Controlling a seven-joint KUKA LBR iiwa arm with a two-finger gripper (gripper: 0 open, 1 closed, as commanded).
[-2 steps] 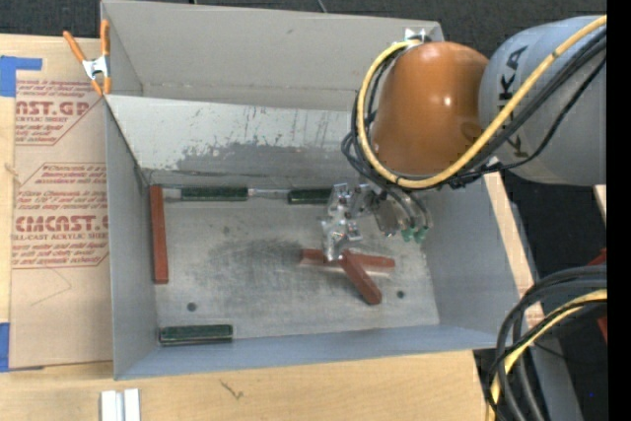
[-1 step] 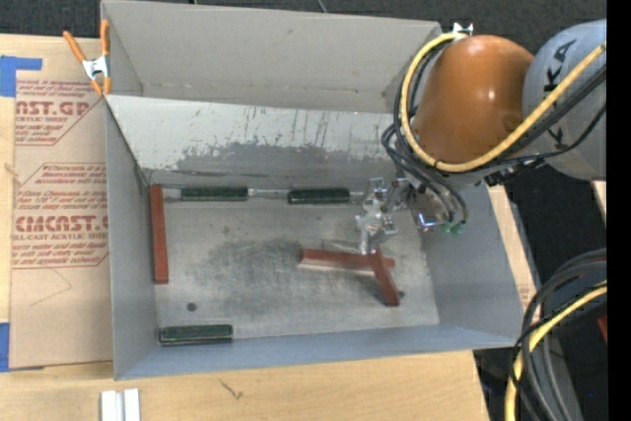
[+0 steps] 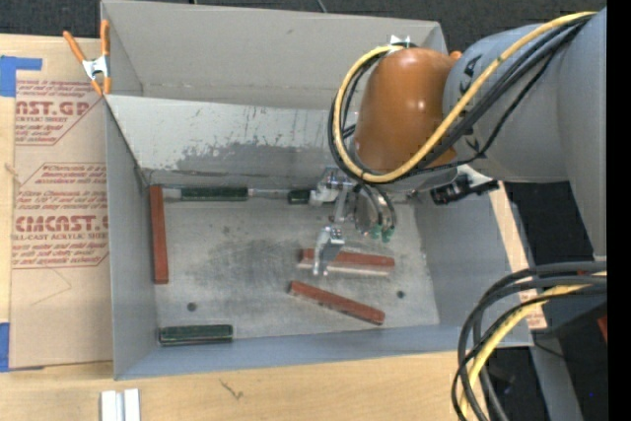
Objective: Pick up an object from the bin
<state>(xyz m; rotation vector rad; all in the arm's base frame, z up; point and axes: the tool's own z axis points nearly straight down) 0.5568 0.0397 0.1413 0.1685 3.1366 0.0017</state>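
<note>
My gripper (image 3: 326, 256) hangs low in the right half of the bin, under the orange wrist cover. Its tip is down at the left end of a flat red-brown bar (image 3: 357, 262) that lies on the bin floor; whether it touches the bar I cannot tell. Just in front of that bar, a second red-brown bar (image 3: 336, 303) lies at a slant. A small dark green piece (image 3: 298, 197) rests at the back wall, close behind the gripper.
A third red-brown bar (image 3: 158, 234) lies along the left wall. One dark green bar (image 3: 196, 335) sits in the front left corner, another (image 3: 213, 195) along the back wall. The arm and its cables cover the bin's right rear.
</note>
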